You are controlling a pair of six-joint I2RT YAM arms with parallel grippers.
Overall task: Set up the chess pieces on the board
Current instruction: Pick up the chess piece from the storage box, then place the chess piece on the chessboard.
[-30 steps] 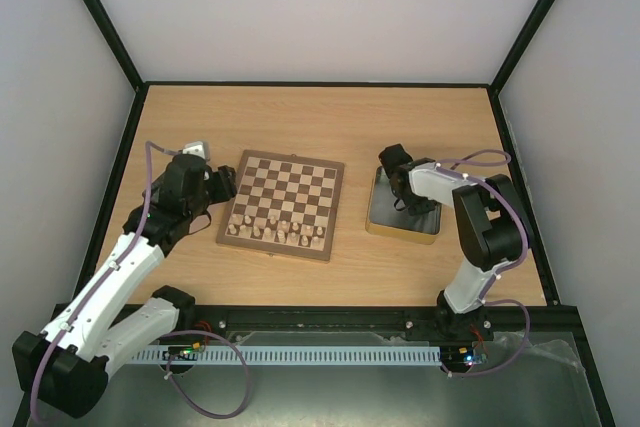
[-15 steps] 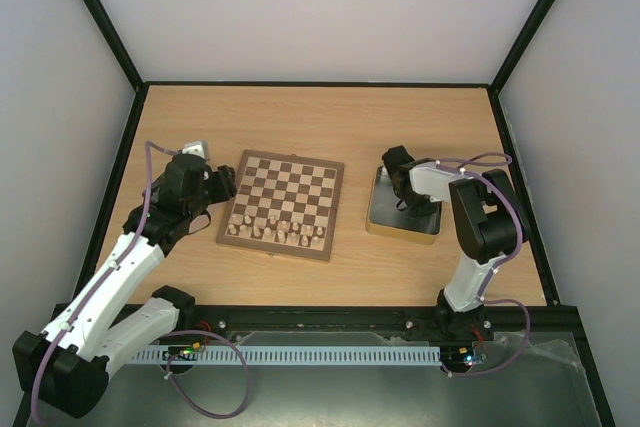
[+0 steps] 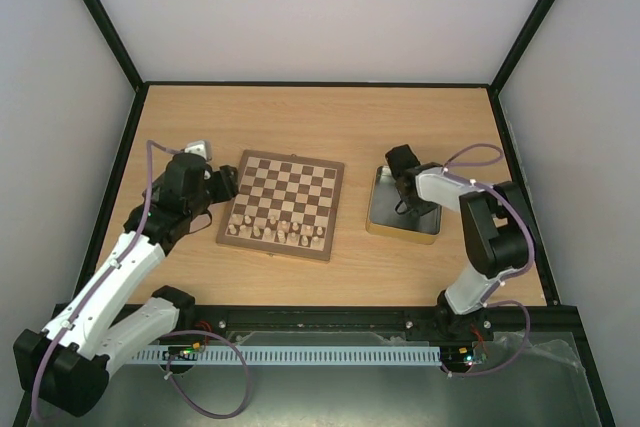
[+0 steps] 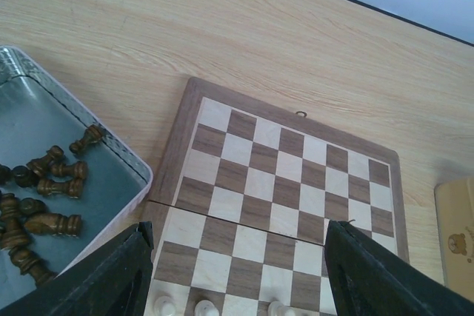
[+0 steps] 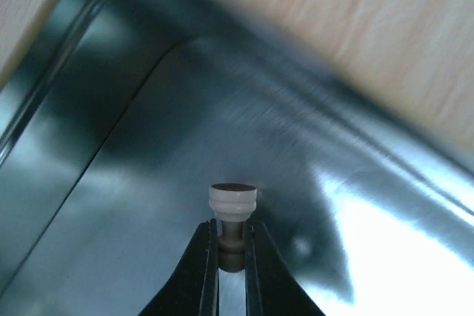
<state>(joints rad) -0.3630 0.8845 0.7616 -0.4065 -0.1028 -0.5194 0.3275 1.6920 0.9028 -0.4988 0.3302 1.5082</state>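
While the left gripper (image 4: 241, 275) hangs spread wide by the board's (image 3: 290, 182) left edge, beside the grey tray (image 4: 44, 123) of dark pieces (image 4: 52, 179), pale pieces (image 3: 275, 232) stand along the board's near rows. Rightward, in the gold tin (image 3: 385, 215), the right gripper (image 5: 232, 257) pinches a pale piece (image 5: 233, 199); it should lift straight up, clearing the tin's wall.

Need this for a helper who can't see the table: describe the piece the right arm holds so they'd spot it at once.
Right of the chessboard lies a gold-edged tin with a shiny dark floor. Over that floor the right arm's fingers pinch one pale chess piece, its round base poking past the fingertips. The other pale pieces stand on the board's near rows.
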